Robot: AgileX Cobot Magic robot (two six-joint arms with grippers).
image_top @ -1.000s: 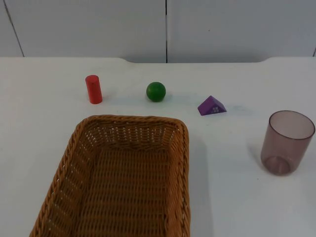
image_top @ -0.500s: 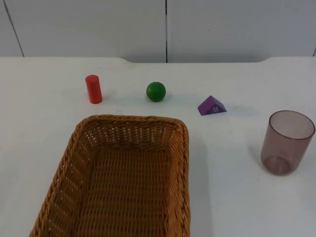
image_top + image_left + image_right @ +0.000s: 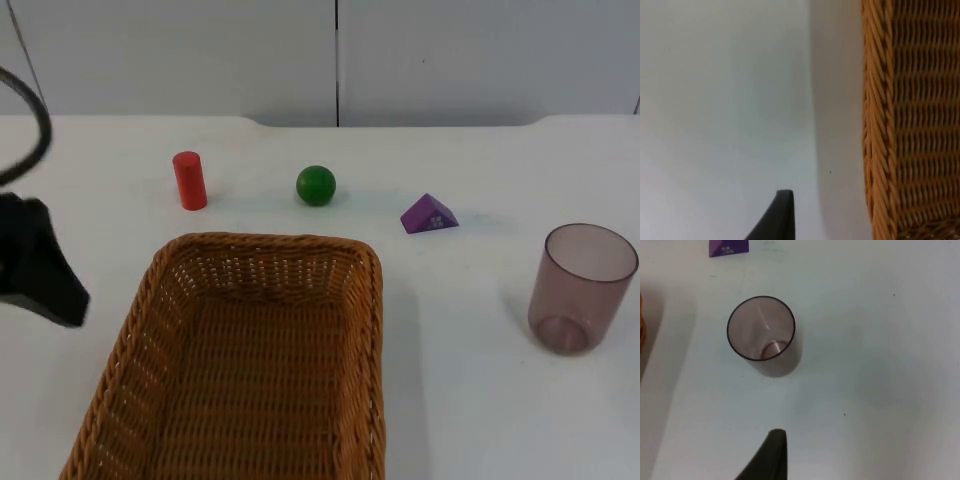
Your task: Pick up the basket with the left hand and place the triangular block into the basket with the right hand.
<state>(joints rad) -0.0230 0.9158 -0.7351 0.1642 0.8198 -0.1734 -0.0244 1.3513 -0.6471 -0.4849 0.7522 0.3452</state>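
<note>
Two containers stand on the bench (image 3: 480, 400): the wicker basket (image 3: 250, 360) and a tinted cup (image 3: 580, 290), both holding nothing. The left pincer (image 3: 45, 275) hovers beside the basket's left rim, its grip state unclear. The purple triangle (image 3: 430, 214) lies between ball (image 3: 316, 185) and cup.

Open white table (image 3: 470, 400) between the brown wicker basket (image 3: 260, 350) and the translucent purple plastic cup (image 3: 582, 288). Purple triangular block (image 3: 429, 214) stands apart, cup to its right, green ball (image 3: 316, 185) to its left. Red cylinder (image 3: 189, 180) stands behind the basket's far left corner.
</note>
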